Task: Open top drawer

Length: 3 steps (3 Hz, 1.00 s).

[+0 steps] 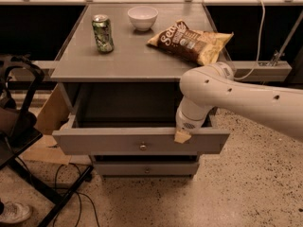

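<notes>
The top drawer [113, 143] of the grey cabinet stands pulled out toward me, showing its dark grey inside [128, 109]. Its wide front carries one small round metal knob [143, 146] at centre. My gripper [182, 135] rests at the top edge of the drawer front, right of the knob, with its tan tip against the front's rim. The white arm [236, 96] reaches in from the right. A narrower drawer [147, 169] below is slightly open.
On the cabinet top [132, 60] stand a green can [102, 33], a white bowl [142, 18] and a chip bag [191, 40]. A black stand [19, 122], cardboard [49, 117] and floor cables [71, 193] are at the left. A shoe [14, 213] is bottom left.
</notes>
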Motion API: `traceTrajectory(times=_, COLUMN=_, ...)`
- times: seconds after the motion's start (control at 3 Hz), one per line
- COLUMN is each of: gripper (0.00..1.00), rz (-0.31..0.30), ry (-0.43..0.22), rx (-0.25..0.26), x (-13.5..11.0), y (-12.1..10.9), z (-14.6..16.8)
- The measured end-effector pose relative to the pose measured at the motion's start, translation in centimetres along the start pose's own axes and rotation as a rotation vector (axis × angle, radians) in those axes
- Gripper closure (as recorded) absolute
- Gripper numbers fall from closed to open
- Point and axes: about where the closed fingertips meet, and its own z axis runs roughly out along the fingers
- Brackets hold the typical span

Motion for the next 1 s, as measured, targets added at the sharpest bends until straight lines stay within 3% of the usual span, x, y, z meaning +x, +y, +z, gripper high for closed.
traceTrajectory(times=0.33, gripper=0.11, rz=0.000, ry=0.000, rx=0.000, x=0.00, y=0.00, z=0.00)
traceTrajectory(times=0.67, gripper=0.00, rz=0.000, ry=0.000, rx=0.000, x=0.00, y=0.00, z=0.00)
traceTrajectory(times=1.0, gripper=0.00, rz=-0.002, ry=0.009, rx=-0.014, x=0.18, y=0.65, z=0.64)
